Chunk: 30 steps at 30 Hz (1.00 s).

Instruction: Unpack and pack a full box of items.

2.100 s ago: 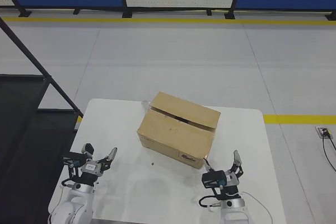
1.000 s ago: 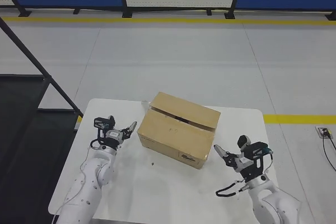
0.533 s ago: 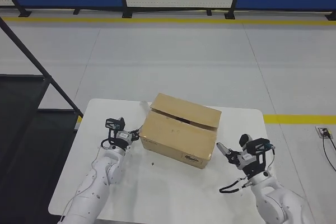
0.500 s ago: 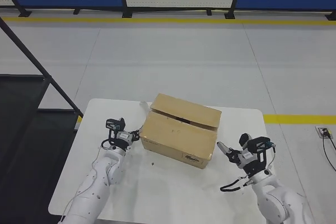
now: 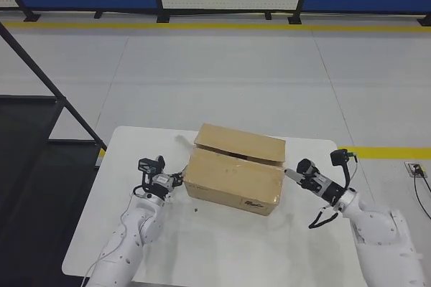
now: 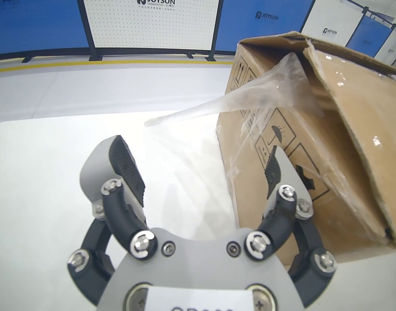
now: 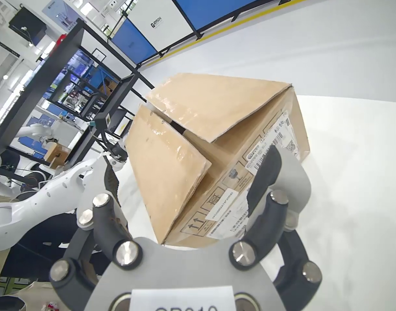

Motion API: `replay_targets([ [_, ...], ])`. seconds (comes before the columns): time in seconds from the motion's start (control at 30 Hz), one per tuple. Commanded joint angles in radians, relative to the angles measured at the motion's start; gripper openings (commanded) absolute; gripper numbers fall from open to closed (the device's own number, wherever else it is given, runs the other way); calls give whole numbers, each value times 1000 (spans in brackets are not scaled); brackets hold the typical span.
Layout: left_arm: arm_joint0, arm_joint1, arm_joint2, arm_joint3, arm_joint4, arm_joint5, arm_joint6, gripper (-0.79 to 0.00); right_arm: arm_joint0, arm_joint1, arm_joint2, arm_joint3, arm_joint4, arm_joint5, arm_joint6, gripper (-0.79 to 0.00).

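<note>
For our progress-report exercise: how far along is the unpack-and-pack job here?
Done: the tape strip hangs loose off the box, whose flaps sit ajar. In hand: the left gripper and right gripper, both open, flank its ends. Left: opening the flaps, then all unpacking and repacking.

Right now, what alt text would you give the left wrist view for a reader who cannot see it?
The open left end effector sits at the end face of a brown cardboard box on a white table, holding nothing. A loose strip of clear tape juts from the box's slightly parted top flaps.
</note>
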Motion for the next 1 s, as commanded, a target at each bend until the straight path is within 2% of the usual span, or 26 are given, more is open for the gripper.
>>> replay_targets([
  [0.0, 13, 1, -3, -15, 1, 1, -1, 0, -2, 0, -1, -2, -6, 1, -4, 0],
  [0.23, 53, 3, -4, -62, 17, -1, -8, 0, -4, 0, -13, -3, 16, 18, -10, 0],
  [0.53, 104, 16, -63, -113, -11, 7, 10, 0, 101, 15, -47, 106, 191, 110, 183, 0],
  [0.57, 110, 18, -71, -119, -11, 7, 9, 0, 114, 16, -51, 116, 204, 115, 201, -37],
  [0.6, 116, 21, -77, -124, -10, 6, 8, 0, 122, 18, -53, 127, 214, 116, 208, -139],
  [0.67, 126, 24, -90, -136, -10, 6, 6, 0, 136, 20, -61, 144, 240, 115, 227, -403],
  [0.87, 143, 29, -108, -163, -11, 9, -9, 0, 154, 29, -76, 166, 278, 115, 248, -536],
  [0.97, 149, 29, -112, -173, -8, 9, -12, 0, 153, 33, -85, 164, 289, 117, 262, -557],
])
